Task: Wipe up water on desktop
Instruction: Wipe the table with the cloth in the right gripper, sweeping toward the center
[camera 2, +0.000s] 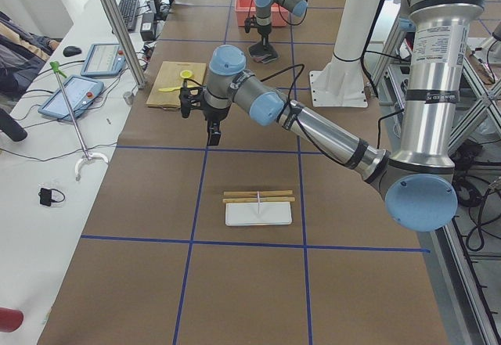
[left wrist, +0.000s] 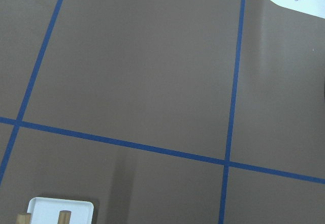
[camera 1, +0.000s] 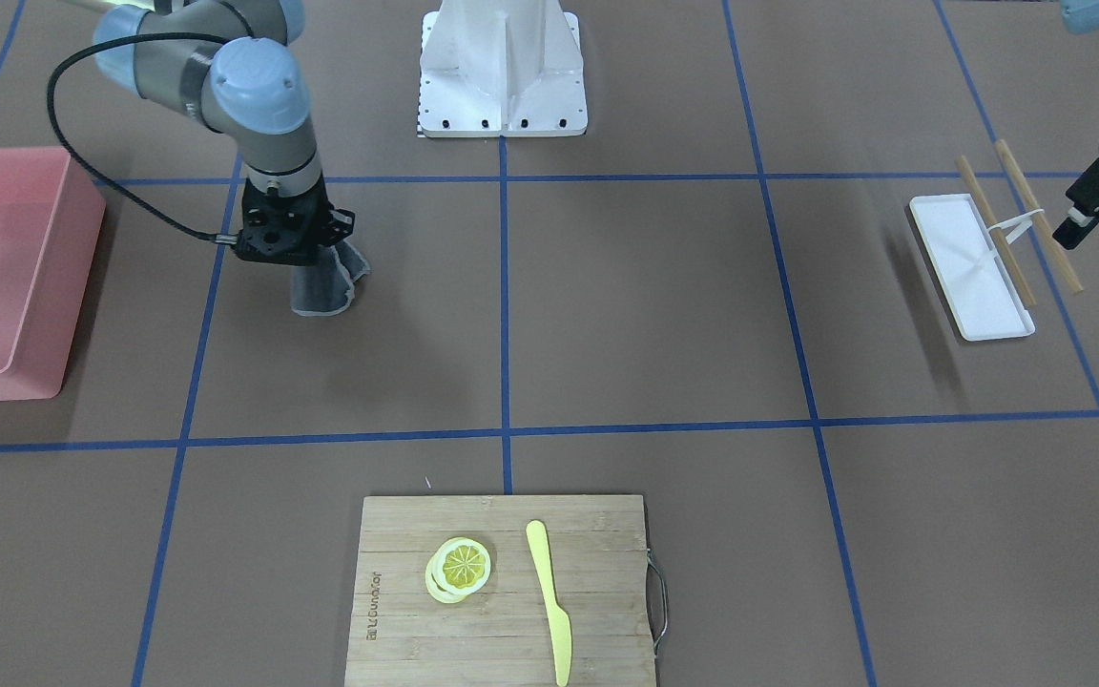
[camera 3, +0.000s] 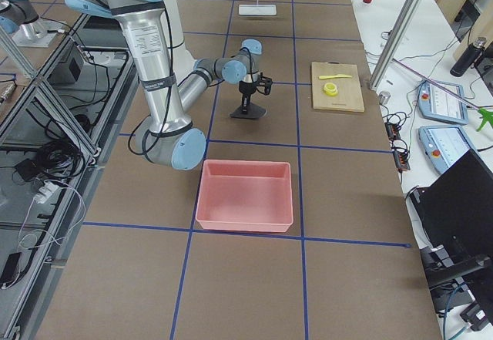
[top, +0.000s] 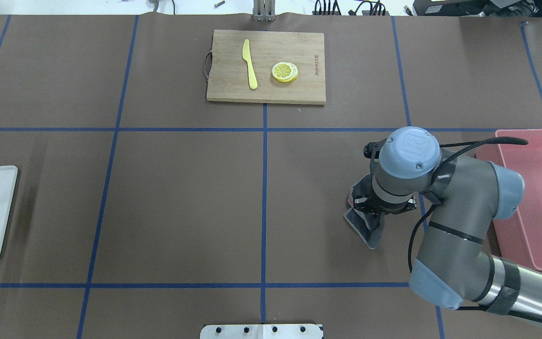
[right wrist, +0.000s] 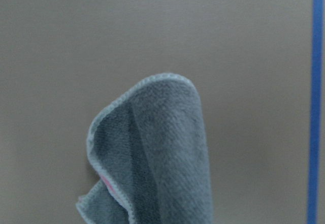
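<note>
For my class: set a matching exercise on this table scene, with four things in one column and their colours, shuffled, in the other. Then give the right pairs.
Things
1. cloth
2. knife
3. bin
4. stand's base

Colours
A. white
B. pink
C. grey
D. yellow

Pairs: 1-C, 2-D, 3-B, 4-A

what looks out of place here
Nothing spilled shows: no water is visible on the desktop. The wooden bars aren't out of place: a white post holds them up over the stand's white base. The cloth hangs crumpled from the right gripper.
</note>
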Robot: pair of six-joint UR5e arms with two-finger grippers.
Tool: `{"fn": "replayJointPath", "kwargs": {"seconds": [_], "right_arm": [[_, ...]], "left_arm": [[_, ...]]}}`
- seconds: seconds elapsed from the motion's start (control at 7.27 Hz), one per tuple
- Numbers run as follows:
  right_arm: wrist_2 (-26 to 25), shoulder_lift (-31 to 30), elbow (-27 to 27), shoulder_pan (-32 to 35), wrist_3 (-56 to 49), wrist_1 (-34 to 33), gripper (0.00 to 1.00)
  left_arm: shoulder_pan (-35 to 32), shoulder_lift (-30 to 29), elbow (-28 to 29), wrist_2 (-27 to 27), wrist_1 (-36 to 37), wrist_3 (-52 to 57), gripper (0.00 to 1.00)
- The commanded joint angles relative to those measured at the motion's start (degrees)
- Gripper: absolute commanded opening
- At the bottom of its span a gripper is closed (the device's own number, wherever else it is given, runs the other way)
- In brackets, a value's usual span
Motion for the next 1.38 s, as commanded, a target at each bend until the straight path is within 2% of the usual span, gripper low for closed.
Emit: {"fn": "replayJointPath", "kwargs": {"seconds": [0.0,0.28,0.55,0.69,0.83,1.1,1.24], "right_arm": [[0.1,-8.4,3.4,4.5,-10.4,0.1,0.00],[-0.2,-5.4,2.7,3.1,-9.1,-0.3,0.00],[-0.1,9.8,-2.2,-2.0,-0.1,-8.7,0.00],[-0.3,13.8,-4.2,-4.8,5.8,-8.0,0.00],[-0.4,19.5,-8.7,-6.5,9.7,-6.2,0.00],[-0.2,32.7,-26.0,-8.0,18.0,4.1,0.00],[0.0,33.5,-26.8,-8.0,18.0,4.3,0.00]], "left_arm": [[-0.4,0.1,-0.2,0.0,0.0,0.0,0.98],[-0.9,0.0,-0.1,0.0,0.0,0.0,0.98],[-0.9,0.0,0.0,0.0,0.0,0.0,0.98],[-0.8,0.0,0.2,0.0,0.0,0.0,0.98],[-0.8,0.1,0.2,0.0,0.0,0.0,0.98],[-0.8,0.0,0.2,-0.1,0.0,0.0,0.98],[-0.7,-0.1,0.2,-0.1,0.1,0.0,0.98]]}}
